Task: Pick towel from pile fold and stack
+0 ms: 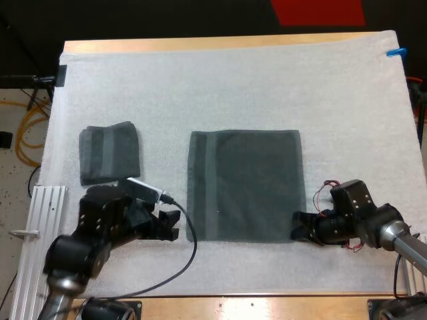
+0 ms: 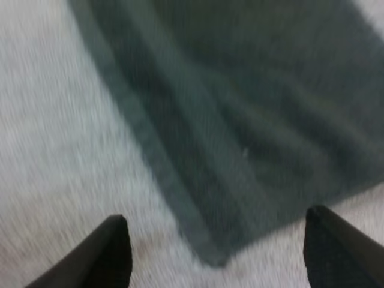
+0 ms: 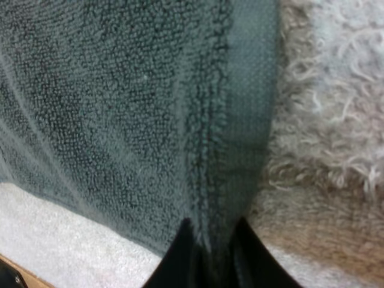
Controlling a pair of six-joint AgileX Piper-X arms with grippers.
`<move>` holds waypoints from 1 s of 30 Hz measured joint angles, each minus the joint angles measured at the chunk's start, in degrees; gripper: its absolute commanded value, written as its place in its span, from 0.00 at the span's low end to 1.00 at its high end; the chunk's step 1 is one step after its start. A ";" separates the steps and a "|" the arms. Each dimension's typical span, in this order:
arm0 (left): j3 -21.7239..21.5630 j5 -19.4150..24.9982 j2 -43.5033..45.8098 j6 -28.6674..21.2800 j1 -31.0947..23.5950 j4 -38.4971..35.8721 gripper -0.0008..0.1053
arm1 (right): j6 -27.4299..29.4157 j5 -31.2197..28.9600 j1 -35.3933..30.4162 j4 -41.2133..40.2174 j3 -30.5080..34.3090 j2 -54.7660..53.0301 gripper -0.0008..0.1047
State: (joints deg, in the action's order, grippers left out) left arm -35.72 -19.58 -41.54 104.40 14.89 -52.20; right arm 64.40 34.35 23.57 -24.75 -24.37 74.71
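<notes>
A dark grey-green towel (image 1: 243, 183) lies spread flat in the middle of the white mat. A smaller folded towel (image 1: 109, 152) rests to its left. My left gripper (image 1: 172, 225) hovers at the flat towel's near left corner. In the left wrist view its fingers (image 2: 114, 252) stand wide apart, open, with that corner of the towel (image 2: 252, 120) between and below them, untouched. My right gripper (image 1: 298, 227) sits at the towel's near right corner. In the right wrist view the right gripper (image 3: 213, 234) is shut on the hemmed edge of the towel (image 3: 120, 108).
The white mat (image 1: 233, 80) covers most of the wooden table, with bare room beyond the towels. An aluminium rail (image 1: 40, 220) lies at the table's near left, just beside my left arm. The table's front edge runs close behind both grippers.
</notes>
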 measured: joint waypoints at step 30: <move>0.39 -20.76 -43.85 2.26 -0.25 10.30 0.54 | 0.30 0.00 0.00 0.00 0.00 0.00 0.01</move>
State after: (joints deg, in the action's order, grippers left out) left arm -35.33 -40.34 -85.39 106.67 14.64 -41.90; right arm 64.70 34.35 23.57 -24.75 -24.37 74.71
